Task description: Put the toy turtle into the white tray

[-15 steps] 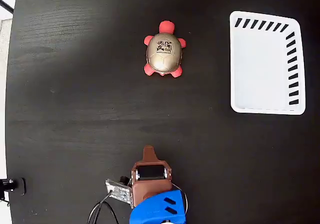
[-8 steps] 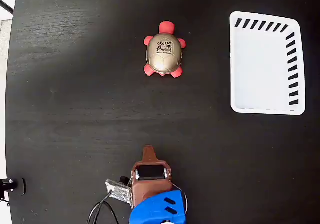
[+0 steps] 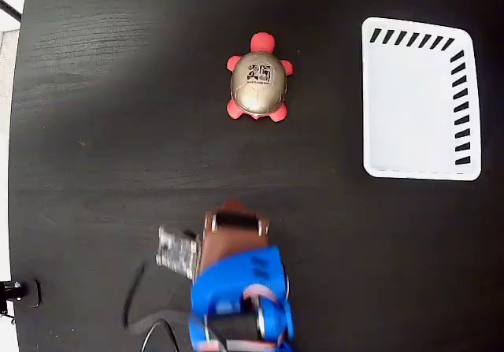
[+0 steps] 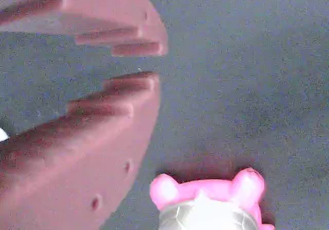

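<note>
The toy turtle (image 3: 257, 84), gold shell with a dark logo and red head and feet, sits on the black table at upper middle in the fixed view. Its pink feet and shell edge show at the bottom of the wrist view (image 4: 205, 204). The white tray (image 3: 413, 104) lies at the upper right, slotted along its top and right sides, with nothing in it. My brown gripper (image 3: 232, 208) is well below the turtle and points up toward it. In the wrist view the gripper (image 4: 149, 63) shows a narrow gap between its fingertips, with nothing held.
The blue arm body (image 3: 236, 297) fills the bottom middle of the fixed view, with a small circuit board (image 3: 175, 251) and a black cable (image 3: 135, 309) on its left. The table's left edge (image 3: 14, 171) borders a pale floor.
The arm has swung forward, bringing the gripper tip upward in the fixed view toward the turtle. Turtle and tray have not moved.
</note>
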Tool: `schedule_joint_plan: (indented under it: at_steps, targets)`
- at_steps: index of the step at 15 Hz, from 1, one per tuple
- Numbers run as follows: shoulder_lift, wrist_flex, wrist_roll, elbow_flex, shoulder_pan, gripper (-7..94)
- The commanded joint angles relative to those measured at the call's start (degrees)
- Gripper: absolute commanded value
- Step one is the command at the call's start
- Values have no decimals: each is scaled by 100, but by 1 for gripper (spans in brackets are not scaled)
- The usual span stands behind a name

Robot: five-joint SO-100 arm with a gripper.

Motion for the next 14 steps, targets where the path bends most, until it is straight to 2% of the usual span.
schedule_joint_plan:
  at_steps: [1, 9, 14]
  targets:
    - [-1072, 53, 571, -1415, -97, 0]
    - [-3858, 844, 2716, -4860, 325, 0]
    - [-4948, 1345, 3630, -6144, 396, 0]
